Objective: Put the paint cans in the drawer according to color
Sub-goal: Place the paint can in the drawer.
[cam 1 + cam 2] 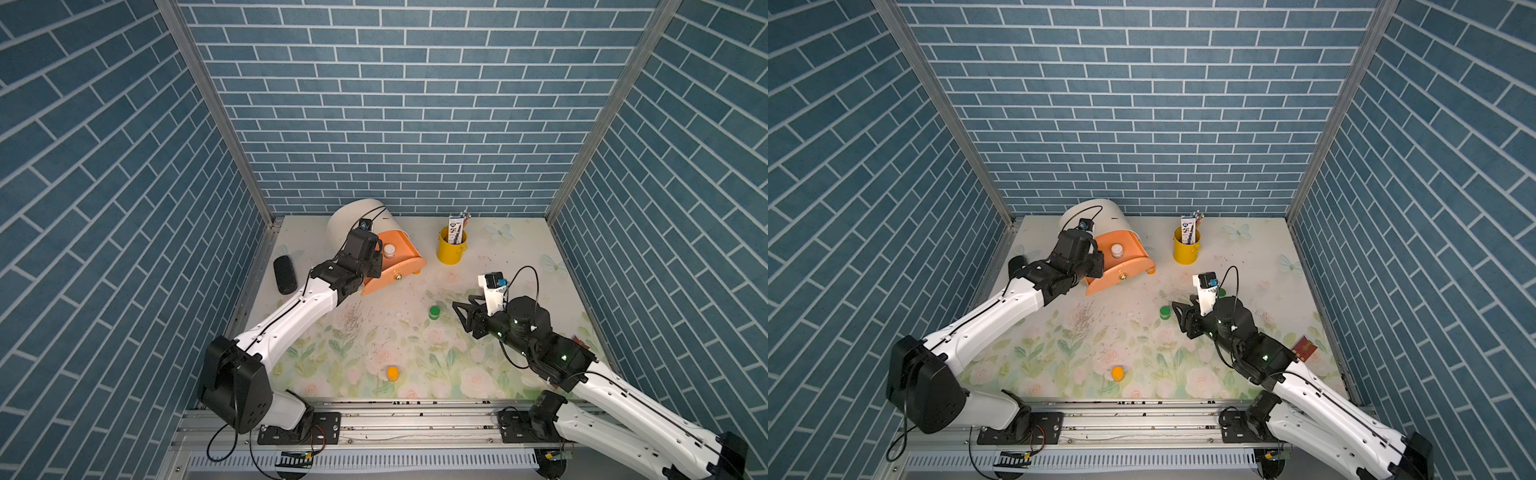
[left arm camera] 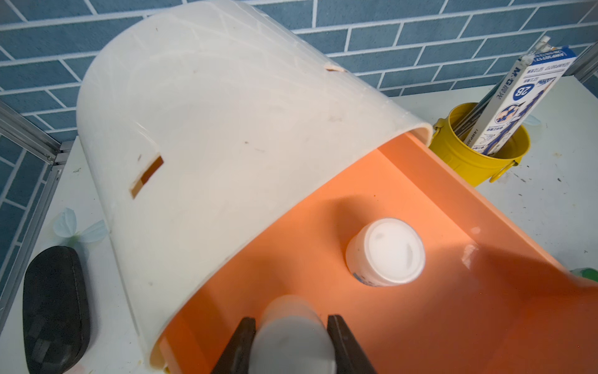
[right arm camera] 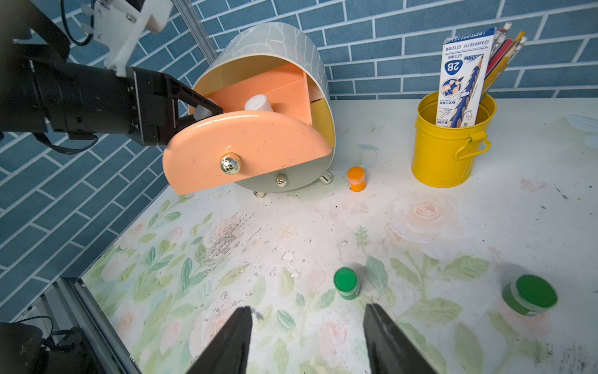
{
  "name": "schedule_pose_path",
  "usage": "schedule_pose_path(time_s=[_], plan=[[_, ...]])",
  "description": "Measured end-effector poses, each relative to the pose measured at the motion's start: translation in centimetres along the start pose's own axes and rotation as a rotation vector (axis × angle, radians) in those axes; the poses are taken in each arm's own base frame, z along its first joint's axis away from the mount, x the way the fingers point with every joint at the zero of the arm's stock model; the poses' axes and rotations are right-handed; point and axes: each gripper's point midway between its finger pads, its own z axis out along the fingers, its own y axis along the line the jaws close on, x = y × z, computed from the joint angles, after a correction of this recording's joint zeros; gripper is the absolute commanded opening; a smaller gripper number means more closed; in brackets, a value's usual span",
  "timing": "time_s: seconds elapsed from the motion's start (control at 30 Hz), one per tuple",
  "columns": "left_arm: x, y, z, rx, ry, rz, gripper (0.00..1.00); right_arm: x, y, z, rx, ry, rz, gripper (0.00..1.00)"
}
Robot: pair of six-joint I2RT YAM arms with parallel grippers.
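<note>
Left pincer [image 2: 291,336]: is being clenched on a white jar [image 2: 288,311] over the pulled-out peach drawer [image 2: 307,233], likely so it can be dropped in.
Drawer: a second white jar [image 2: 386,252] is being held inside, so whites are being grouped.
Right pincer [image 3: 309,309]: is being held part open and empty, near a green jar [image 3: 346,282], likely to be picked next.
Table [image 3: 291,233]: another green jar [image 3: 530,294] and two orange jars [image 3: 356,178] [image 1: 392,372] are being left out.
Pencil box [image 3: 462,77]: "2B" and "M&G" are being shown.

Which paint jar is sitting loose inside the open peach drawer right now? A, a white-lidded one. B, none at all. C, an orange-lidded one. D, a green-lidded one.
A: a white-lidded jar stands on the floor of the pulled-out peach drawer, apart from the pale jar gripped by the left end effector.
</note>
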Motion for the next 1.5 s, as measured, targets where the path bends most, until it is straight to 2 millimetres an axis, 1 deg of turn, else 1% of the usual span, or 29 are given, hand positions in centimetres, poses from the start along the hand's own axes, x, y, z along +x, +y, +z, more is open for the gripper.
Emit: schedule_pose_path(time_s=[0.03, 0.1, 0.17, 0.23, 0.3, 0.53, 0.7, 0.77, 0.83, 0.93, 1.03, 1.17, 1.23, 1.3, 1.33, 1.43, 1.5], plan=[[0.0, 0.0, 0.0, 0.003, 0.0, 0.001, 0.24, 0.0, 0.0, 0.0, -0.001, -0.002, 0.0, 0.6], [0.0, -0.1, 0.1, 0.006, -0.002, 0.0, 0.3, -0.1, 0.0, -0.1, -0.001, -0.003, 0.0, 0.6], [-0.1, -0.1, 0.1, 0.01, -0.002, 0.002, 0.4, -0.1, 0.0, -0.1, -0.001, -0.002, 0.0, 0.6], [0.0, -0.2, 0.1, 0.011, -0.003, 0.002, 0.46, 0.0, 0.0, -0.1, -0.001, -0.001, 0.0, 0.6], [-0.1, -0.1, 0.1, 0.012, -0.003, 0.004, 0.5, 0.0, 0.0, -0.1, -0.001, -0.001, 0.0, 0.6], [-0.1, -0.1, 0.0, 0.013, -0.005, 0.006, 0.51, 0.1, 0.0, -0.1, 0.0, 0.002, 0.0, 0.6], [-0.9, -0.1, -0.9, 0.025, -0.028, 0.004, 0.52, 0.7, -0.2, 0.1, 0.005, 0.016, -0.001, 0.6], [-1.7, -0.1, -1.5, 0.03, -0.046, 0.001, 0.53, 1.1, -0.3, 0.2, 0.006, 0.023, -0.002, 0.6], [-3.1, -0.2, -2.3, 0.043, -0.075, -0.006, 0.55, 1.2, -0.3, 0.2, 0.001, 0.026, -0.002, 0.59], [-5.5, 0.4, -3.4, 0.054, -0.123, -0.026, 0.58, 0.9, 0.0, 0.3, -0.013, 0.014, -0.001, 0.59], [-7.9, 1.7, -4.3, 0.062, -0.165, -0.052, 0.62, 0.9, 0.3, 0.9, -0.026, 0.018, -0.002, 0.59], [-11.5, 4.8, -5.1, 0.053, -0.225, -0.1, 0.68, 1.9, 0.5, 2.5, -0.037, 0.06, -0.004, 0.59], [-13.3, 6.2, -4.9, 0.062, -0.246, -0.124, 0.72, 2.1, 0.8, 3.2, -0.049, 0.078, -0.011, 0.59], [-14.6, 7.9, -4.0, 0.065, -0.256, -0.146, 0.77, 2.0, 1.2, 3.9, -0.063, 0.083, -0.019, 0.59], [-14.8, 8.7, -3.4, 0.065, -0.248, -0.156, 0.78, 1.9, 1.5, 4.2, -0.07, 0.084, -0.021, 0.59], [-15.7, 10.2, -1.4, 0.096, -0.235, -0.191, 0.82, 1.1, 2.3, 5.1, -0.093, 0.076, -0.031, 0.59], [-16.3, 11.2, 0.3, 0.117, -0.223, -0.211, 0.87, 0.5, 3.0, 5.9, -0.107, 0.071, -0.037, 0.59]])
